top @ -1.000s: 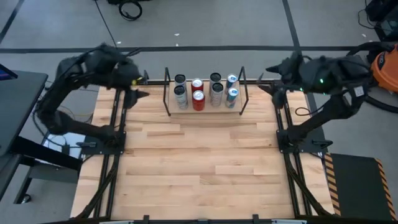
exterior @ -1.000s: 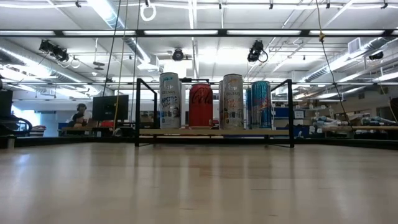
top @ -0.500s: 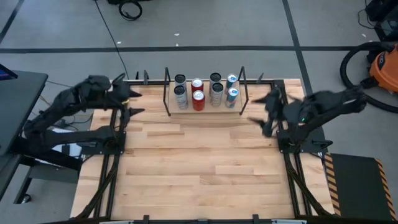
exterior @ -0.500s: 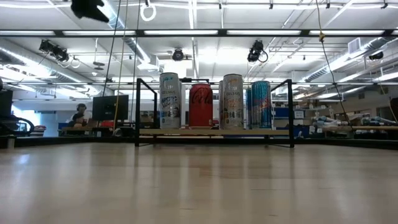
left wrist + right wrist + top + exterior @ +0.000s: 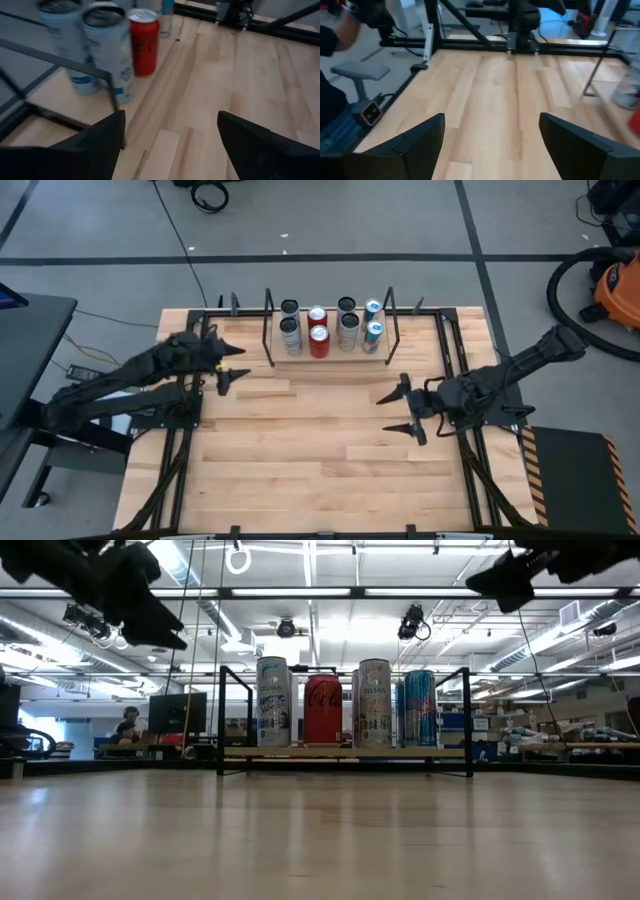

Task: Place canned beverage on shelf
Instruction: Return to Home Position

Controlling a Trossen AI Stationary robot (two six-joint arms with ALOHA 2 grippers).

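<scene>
The shelf (image 5: pixel 330 352), a light board between black rod end frames, stands at the table's far middle. Several cans (image 5: pixel 330 325) stand upright on it, among them a red one (image 5: pixel 319 340); the low view shows them in a row (image 5: pixel 345 705). My left gripper (image 5: pixel 238 365) hovers open and empty above the table, left of the shelf's left end. In the left wrist view the cans (image 5: pixel 112 47) and the end frame show just past its fingers. My right gripper (image 5: pixel 390 413) hovers open and empty, right of and nearer than the shelf, pointing toward the table's left.
Black rails (image 5: pixel 185 420) run along the table's left and right edges. Bare wood (image 5: pixel 320 450) fills the near half of the table. An orange vacuum (image 5: pixel 615 285) stands on the floor at the far right. In the right wrist view a person's dark sleeve (image 5: pixel 335 45) shows beyond the table.
Both arms have come down from high over the table's far corners. My left gripper has sunk beside the shelf's left end. My right gripper has dropped, swung toward the near edge and turned to point left. Both stay open. The cans stand as before.
</scene>
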